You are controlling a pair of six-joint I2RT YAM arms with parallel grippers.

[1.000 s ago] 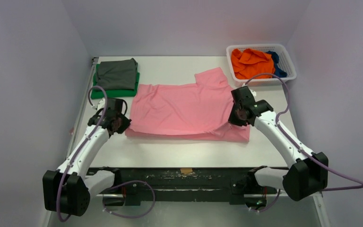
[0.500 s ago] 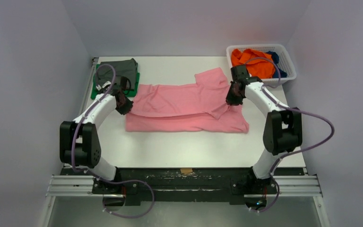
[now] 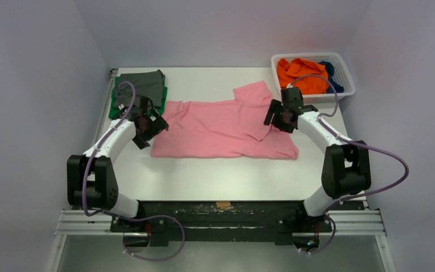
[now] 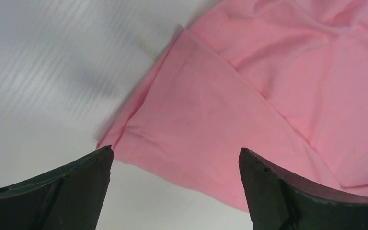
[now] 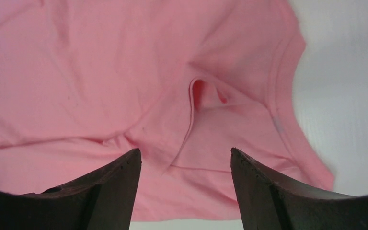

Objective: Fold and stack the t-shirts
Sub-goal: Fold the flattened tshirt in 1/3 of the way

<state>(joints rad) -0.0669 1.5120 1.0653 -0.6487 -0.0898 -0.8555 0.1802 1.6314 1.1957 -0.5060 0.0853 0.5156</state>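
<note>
Pink t-shirt [image 3: 221, 127] lies half folded in the middle of the tabletop [image 3: 215, 175], with one tool over each end.

Its one sleeve sticks out toward the far side, and the cloth near the right end is wrinkled. The left tool [image 3: 150, 133] and the right tool [image 3: 276, 120] both have their fingers apart and hold nothing. I think the risk is in the next pinch: if a tool catches only the upper layer, the layers can slide and the fold will open or go crooked. The grey t-shirt [image 3: 141, 85] lies on the green t-shirt [image 3: 116, 110] at the far left. The white basket [image 3: 345, 71] at the far right holds the orange t-shirt [image 3: 300, 71] and the dark blue t-shirt [image 3: 331, 71].
</note>
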